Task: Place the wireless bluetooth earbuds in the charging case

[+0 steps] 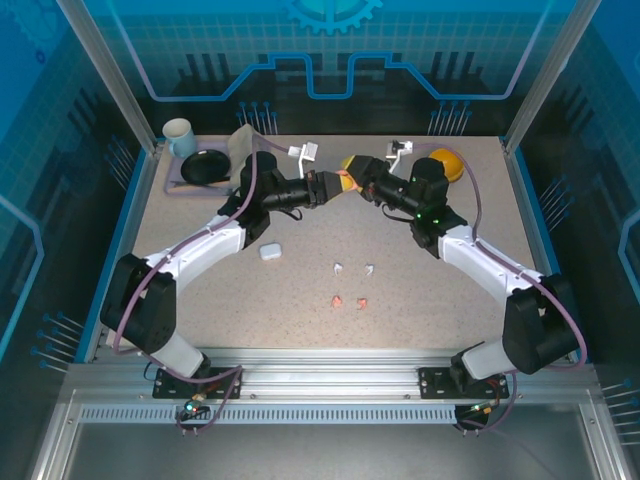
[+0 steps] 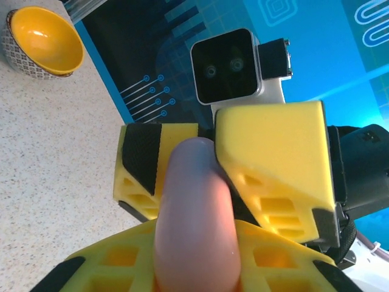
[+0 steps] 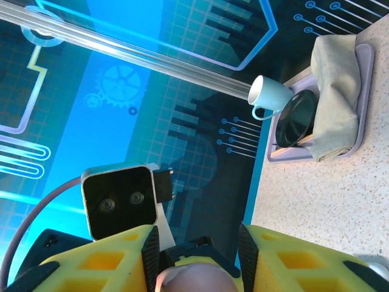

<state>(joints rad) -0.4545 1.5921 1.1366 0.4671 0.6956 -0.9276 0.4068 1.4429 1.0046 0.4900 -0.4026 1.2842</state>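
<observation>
Overhead, left gripper [image 1: 332, 184]: raised over the back middle of the table [image 1: 420, 300], closed on one end of the salmon-pink charging case [image 1: 346, 181].
Overhead, right gripper [image 1: 360, 172]: facing the left one tip to tip, on the other end of the same case.
Overhead, earbuds: two white earbuds [image 1: 340, 268] and two salmon-pink earbuds [image 1: 338, 300] lie loose on the table, well apart from both grippers.
Overhead, white charging case [image 1: 268, 252]: on the table beside the left arm, left of the earbuds.
Left wrist, left gripper [image 2: 194, 258]: fingers only narrowly apart, with the salmon-pink charging case [image 2: 194, 219] clamped between them.
Left wrist, right gripper [image 2: 191, 167]: its yellow fingers [image 2: 273, 164] are closing on the far end of the case from both sides.
Left wrist, yellow bowl [image 2: 42, 42]: standing on the table.
Right wrist, right gripper [image 3: 197, 255]: black pads [image 3: 151, 255] sit on either side of the case's [image 3: 194, 278] rounded end.
Right wrist, tray [image 3: 363, 67]: carries a folded cloth [image 3: 337, 91] and a black plate [image 3: 298, 118]; a mug [image 3: 267, 97] is beside it.
</observation>
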